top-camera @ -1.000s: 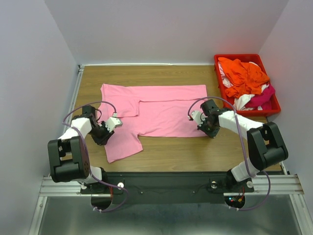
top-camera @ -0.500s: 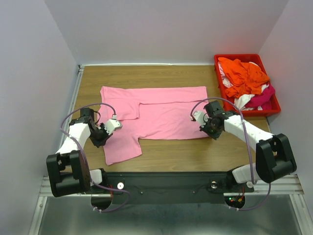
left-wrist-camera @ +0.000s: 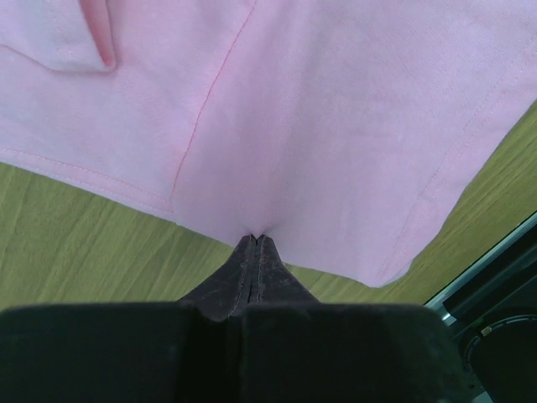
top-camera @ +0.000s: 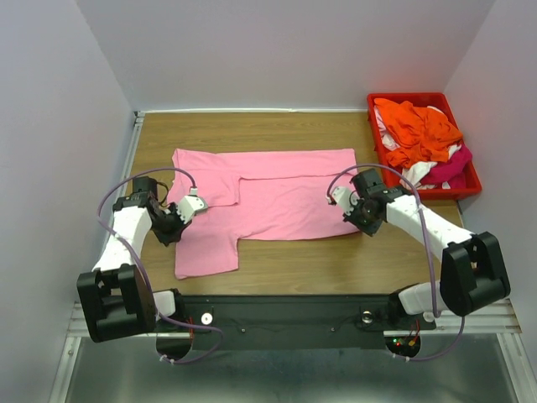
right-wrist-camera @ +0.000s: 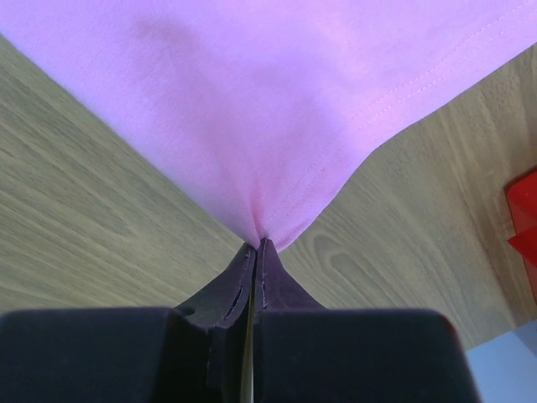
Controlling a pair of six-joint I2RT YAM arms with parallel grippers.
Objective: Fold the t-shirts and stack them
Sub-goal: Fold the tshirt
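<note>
A light pink t-shirt (top-camera: 277,189) is spread flat on the wooden desk (top-camera: 294,252), with a folded-over layer seen at its upper left. Its near left edge is clamped by the left pincer (top-camera: 176,225). In the left wrist view, the cloth is drawn into a small pucker where the pressed-together fingers (left-wrist-camera: 254,252) meet it. The shirt's near right corner is clamped by the right pincer (top-camera: 361,223), and in the right wrist view the hem is pinched to a point between the fingertips (right-wrist-camera: 258,252). At the far right, an orange t-shirt (top-camera: 419,130), a white t-shirt (top-camera: 417,175) and a magenta t-shirt (top-camera: 453,165) are heaped in a red bin (top-camera: 407,97).
</note>
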